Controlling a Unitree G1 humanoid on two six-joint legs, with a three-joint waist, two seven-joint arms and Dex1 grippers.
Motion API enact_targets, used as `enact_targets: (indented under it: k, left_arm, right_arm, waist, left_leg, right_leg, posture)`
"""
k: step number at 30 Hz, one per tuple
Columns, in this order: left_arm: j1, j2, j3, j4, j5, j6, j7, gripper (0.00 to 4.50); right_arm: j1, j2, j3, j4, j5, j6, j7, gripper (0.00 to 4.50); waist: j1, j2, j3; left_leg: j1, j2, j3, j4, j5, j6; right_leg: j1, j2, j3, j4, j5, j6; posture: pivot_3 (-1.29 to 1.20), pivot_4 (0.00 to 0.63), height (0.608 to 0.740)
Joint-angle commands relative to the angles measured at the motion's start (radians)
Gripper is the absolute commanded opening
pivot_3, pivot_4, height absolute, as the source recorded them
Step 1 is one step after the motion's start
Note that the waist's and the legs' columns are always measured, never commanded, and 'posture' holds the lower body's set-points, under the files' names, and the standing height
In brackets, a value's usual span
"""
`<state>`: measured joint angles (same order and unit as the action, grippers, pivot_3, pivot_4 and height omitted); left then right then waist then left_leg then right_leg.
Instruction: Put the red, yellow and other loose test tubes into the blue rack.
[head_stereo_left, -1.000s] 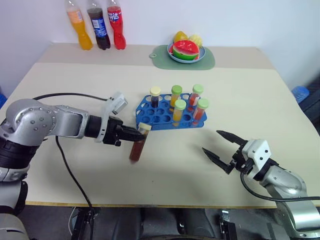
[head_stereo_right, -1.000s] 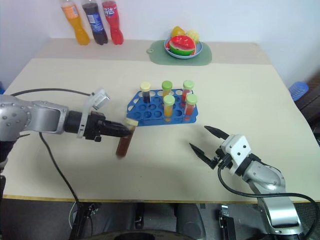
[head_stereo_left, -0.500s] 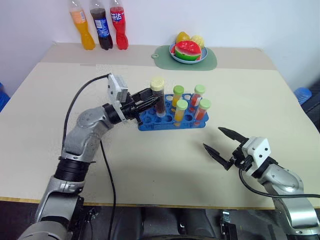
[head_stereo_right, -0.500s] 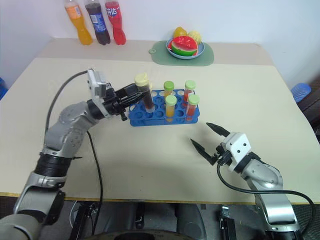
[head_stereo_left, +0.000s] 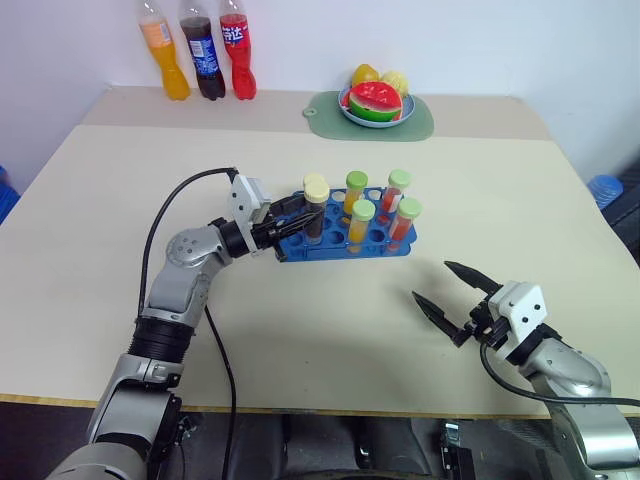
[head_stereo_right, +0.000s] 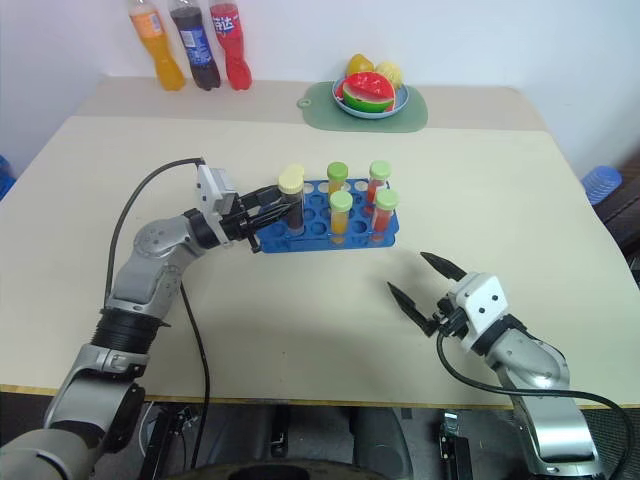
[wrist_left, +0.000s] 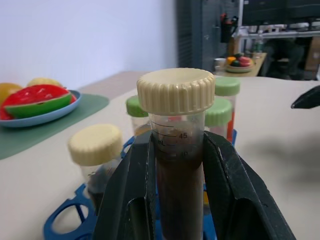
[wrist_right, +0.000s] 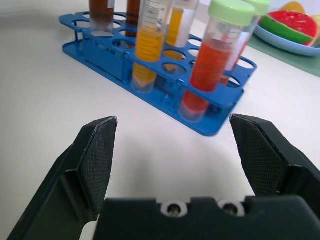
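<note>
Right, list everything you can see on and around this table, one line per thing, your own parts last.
Table: one, beige, under everything.
Blue rack: one, mid-table.
Tubes standing in the rack: five; two yellow-orange and two red with green caps, one dark one with a cream cap at the far left corner.
Dark brown tube: one, cream cap, upright over the rack's left end, held.
Soda bottles: three, orange, dark, red, far left edge.
Green mat: one, far centre.
Fruit plate: one, blue, on the mat.
Left tool: shut on the dark brown tube.
Right tool: open, near right, over bare table.
</note>
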<state>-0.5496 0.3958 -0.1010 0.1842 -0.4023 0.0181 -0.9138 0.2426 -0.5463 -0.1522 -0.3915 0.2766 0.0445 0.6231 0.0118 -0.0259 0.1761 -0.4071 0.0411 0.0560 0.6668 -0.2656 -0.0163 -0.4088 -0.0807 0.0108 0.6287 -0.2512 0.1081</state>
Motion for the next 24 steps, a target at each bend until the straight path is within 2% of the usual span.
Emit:
enact_targets:
  k: [1,8,14,24]
  left_arm:
    - [0.015,-0.011,0.003,-0.019,-0.009,0.024,-0.032,0.8]
    - [0.031,-0.018,-0.007,-0.014,0.029,0.043,-0.031,0.8]
    - [0.002,-0.029,0.021,0.052,0.051,0.049,0.033,0.8]
    - [0.012,-0.033,0.003,0.036,0.063,0.026,0.004,0.8]
  right_arm:
    - [0.0,0.005,-0.024,-0.047,0.002,-0.02,-0.01,3.99]
    - [-0.004,0.006,-0.018,-0.049,0.001,-0.019,-0.017,3.99]
    - [-0.004,0.005,-0.018,-0.048,0.001,-0.018,-0.017,3.99]
    - [-0.011,0.008,-0.014,-0.044,-0.001,-0.019,-0.019,3.99]
  waist:
    - [0.0,0.0,0.0]
    - [0.0,0.0,0.0]
    - [0.0,0.002,-0.002]
    - [0.0,0.003,-0.004]
  left_leg:
    - [0.0,0.0,0.0,0.0,0.0,0.0]
    - [0.0,0.0,0.0,0.0,0.0,0.0]
    - [0.001,0.0,0.0,0.0,0.0,0.0]
    - [0.002,0.0,0.0,0.0,0.0,0.0]
  right_leg:
    - [0.0,0.0,0.0,0.0,0.0,0.0]
    - [0.0,0.0,0.0,0.0,0.0,0.0]
    - [0.001,0.0,0.0,0.0,0.0,0.0]
    - [0.002,0.0,0.0,0.0,0.0,0.0]
  posture:
    - [0.0,0.15,0.74]
    - [0.0,0.15,0.74]
    - [0.0,0.15,0.74]
    - [0.0,0.15,0.74]
